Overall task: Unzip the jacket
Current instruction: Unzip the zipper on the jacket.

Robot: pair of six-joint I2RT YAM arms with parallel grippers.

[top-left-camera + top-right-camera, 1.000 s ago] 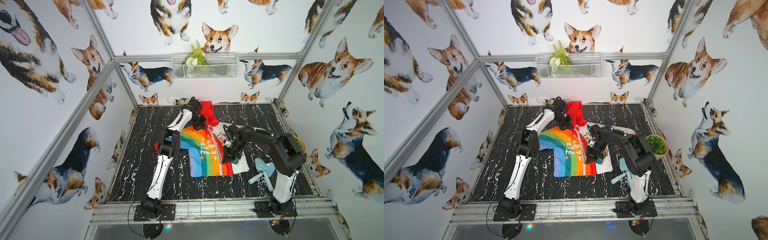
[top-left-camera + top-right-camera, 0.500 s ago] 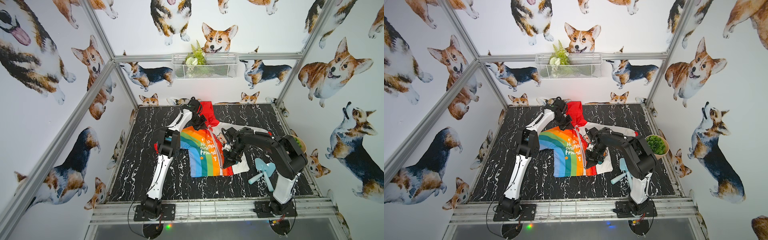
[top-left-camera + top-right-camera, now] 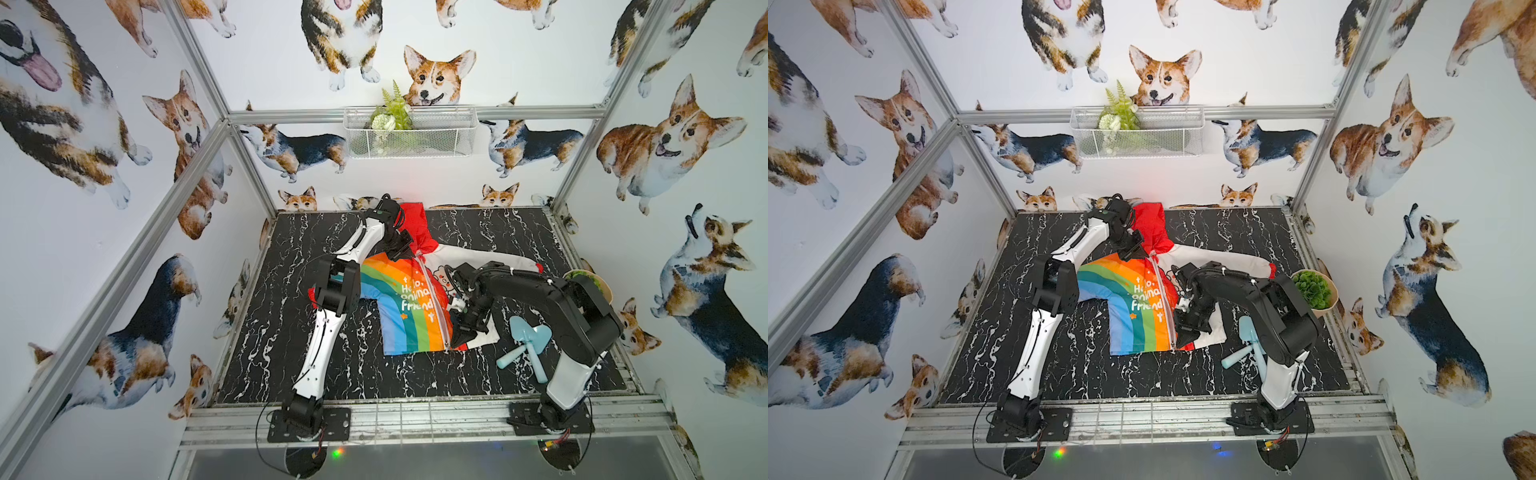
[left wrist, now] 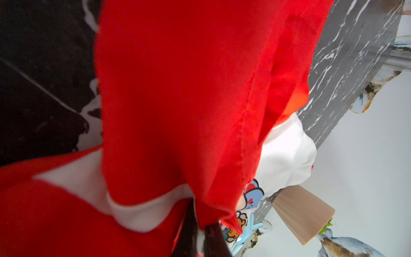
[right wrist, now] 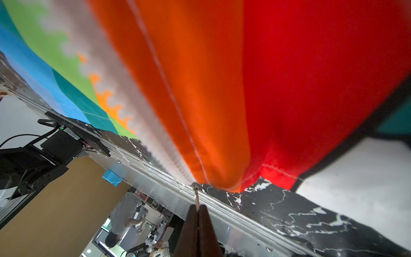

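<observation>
- The small child's hooded jacket (image 3: 409, 320), thin fabric with one rainbow-striped half and one white cartoon-printed half, is lying flat in the middle of the black, white-veined marble-look tabletop (image 3: 332, 374). Its red hood (image 3: 417, 224) is pointing at the back wall and its hem is facing the arm bases.
- The black right gripper (image 3: 457, 337) is standing at the hem end of the white front zipper (image 3: 432, 299). A second ago it was working partway up the front, so it has been travelling down the track.
- In the right wrist view its brown fingers (image 5: 191, 222) are pressing tight together on the small metal zipper pull (image 5: 196, 197). The slider is sitting right at the orange-red hem (image 5: 222, 184).
- The black left gripper (image 3: 405, 249) is staying put at the neck, where the hood meets the body. The left wrist view shows it (image 4: 200, 238) pinching shut on a fold of the jacket's red and white fabric, anchoring the garment against the pull.
- The slider is apparently reaching the bottom of its run, so the unzipping is looking nearly done. I cannot tell whether the bottom pin is coming free, since the two halves are still lying edge to edge.
- The pale blue plastic trowel (image 3: 525, 336) is lying near the white half, clear of the zipper line.
</observation>
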